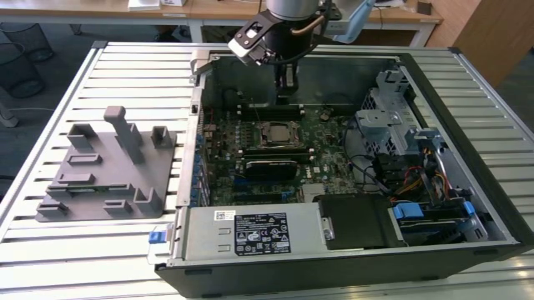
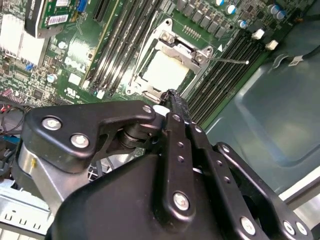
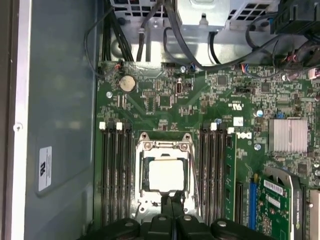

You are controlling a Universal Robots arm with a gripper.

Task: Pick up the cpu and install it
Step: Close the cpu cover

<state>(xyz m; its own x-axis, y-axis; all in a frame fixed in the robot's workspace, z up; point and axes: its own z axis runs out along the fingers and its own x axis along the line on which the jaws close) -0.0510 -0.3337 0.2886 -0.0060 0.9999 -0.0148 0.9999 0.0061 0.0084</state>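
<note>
The cpu (image 1: 276, 133) is a small square chip with a silvery-white top. It lies flat inside the metal socket frame (image 3: 165, 146) on the green motherboard, shown as a pale square in both wrist views (image 3: 164, 173) (image 2: 166, 70). My gripper (image 1: 286, 92) hangs inside the open computer case, above the board and just behind the socket. Its black fingertips (image 3: 172, 206) are pressed together with nothing between them, and their tip (image 2: 172, 96) sits near the socket's edge, apart from the chip.
A grey plastic fixture (image 1: 109, 169) with upright posts stands on the slatted table at the exterior view's left. Memory slots (image 3: 115, 170) flank the socket. Cables and a drive cage (image 1: 392, 125) fill the case's right side, and a power supply (image 1: 259, 234) sits at the front.
</note>
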